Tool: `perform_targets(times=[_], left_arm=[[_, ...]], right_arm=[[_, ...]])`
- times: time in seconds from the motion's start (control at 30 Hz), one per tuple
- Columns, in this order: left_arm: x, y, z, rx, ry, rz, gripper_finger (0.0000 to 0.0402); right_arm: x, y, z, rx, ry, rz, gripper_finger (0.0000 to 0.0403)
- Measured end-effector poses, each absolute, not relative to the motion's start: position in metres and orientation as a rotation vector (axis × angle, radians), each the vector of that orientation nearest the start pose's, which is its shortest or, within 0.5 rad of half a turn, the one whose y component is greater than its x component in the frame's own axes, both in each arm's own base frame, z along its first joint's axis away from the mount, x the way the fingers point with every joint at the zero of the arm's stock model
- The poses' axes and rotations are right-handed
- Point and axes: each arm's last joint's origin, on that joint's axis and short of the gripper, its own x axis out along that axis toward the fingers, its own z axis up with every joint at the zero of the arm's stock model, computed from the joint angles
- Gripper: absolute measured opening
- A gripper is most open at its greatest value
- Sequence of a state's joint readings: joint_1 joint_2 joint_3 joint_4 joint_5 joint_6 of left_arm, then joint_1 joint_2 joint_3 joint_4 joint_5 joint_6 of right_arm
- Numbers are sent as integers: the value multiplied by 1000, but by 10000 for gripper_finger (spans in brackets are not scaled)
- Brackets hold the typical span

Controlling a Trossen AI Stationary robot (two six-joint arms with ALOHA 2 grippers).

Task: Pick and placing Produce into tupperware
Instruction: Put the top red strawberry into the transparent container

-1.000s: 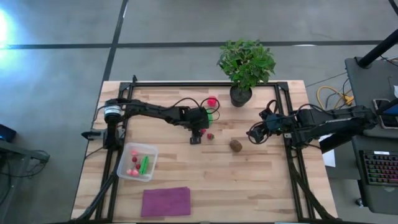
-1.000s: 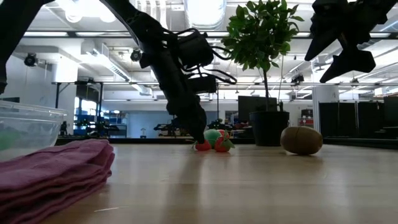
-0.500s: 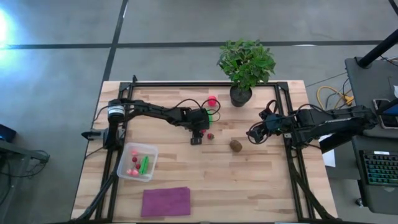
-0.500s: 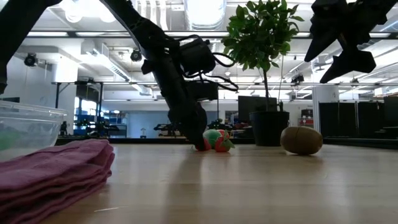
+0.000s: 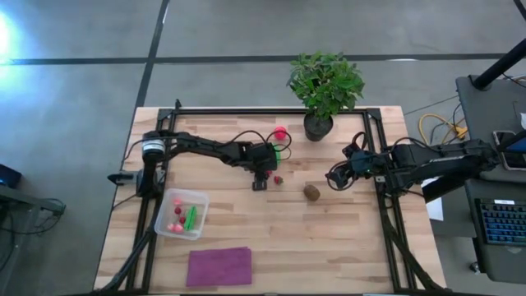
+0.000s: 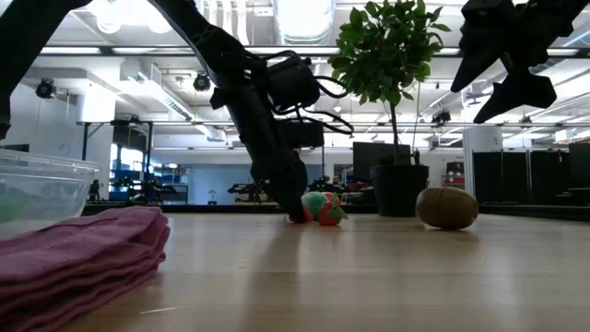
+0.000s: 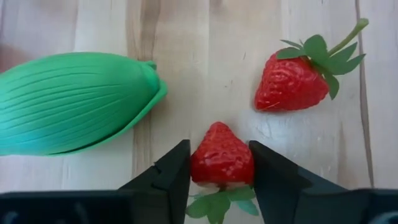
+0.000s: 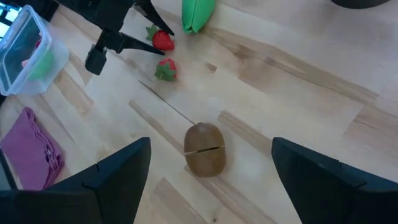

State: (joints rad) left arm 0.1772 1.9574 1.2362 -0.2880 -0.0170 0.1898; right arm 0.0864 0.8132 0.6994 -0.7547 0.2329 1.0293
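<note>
My left gripper (image 7: pixel 221 186) is low at the table's middle, shut on a small red strawberry (image 7: pixel 221 160). A second strawberry (image 7: pixel 292 81) and a green ribbed pod (image 7: pixel 74 102) lie on the wood just beyond it. A red round piece (image 5: pixel 280 131) sits farther back. The brown kiwi ball (image 5: pixel 311 191) rests on the table to the right. My right gripper (image 5: pixel 335 179) hangs open above the table, right of the kiwi (image 8: pixel 205 149). The clear tupperware (image 5: pixel 181 214) stands near the left edge with red and green pieces inside. My left gripper pinches the strawberry by its broad, leafy end (image 7: pixel 219 174), with one finger on each flank. The fingers (image 7: pixel 168 177) slant down from the table's left. The strawberry's tip points away from the gripper, and it sits at table level.
A folded purple cloth (image 5: pixel 219 266) lies by the near edge, below the tupperware. A potted plant (image 5: pixel 325 86) stands at the far edge, right of centre. Black frame rails (image 5: pixel 386 205) run along the table's sides. Bare wood stretches between the kiwi and the tupperware.
My left gripper has sunk a little, closing in on the strawberry, which its finger now covers in the low view. It is still moving slowly. The other produce stays in place.
</note>
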Motion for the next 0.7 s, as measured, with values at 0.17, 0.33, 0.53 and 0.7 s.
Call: perform_targets(times=[0.17,0.33,0.53,0.7], left_arm=[[384,69,161,93,1070,86,125],[366,58,193,112,1118,162,134],[321,36,248,-53,1125,262,133],[269,6,288,-244,1146,394,123]], right_arm=[[151,6,254,824,701,-558,325],[151,6,254,815,700,-553,325],[152,6,254,790,699,-544,325],[152,6,254,757,705,-533,325]])
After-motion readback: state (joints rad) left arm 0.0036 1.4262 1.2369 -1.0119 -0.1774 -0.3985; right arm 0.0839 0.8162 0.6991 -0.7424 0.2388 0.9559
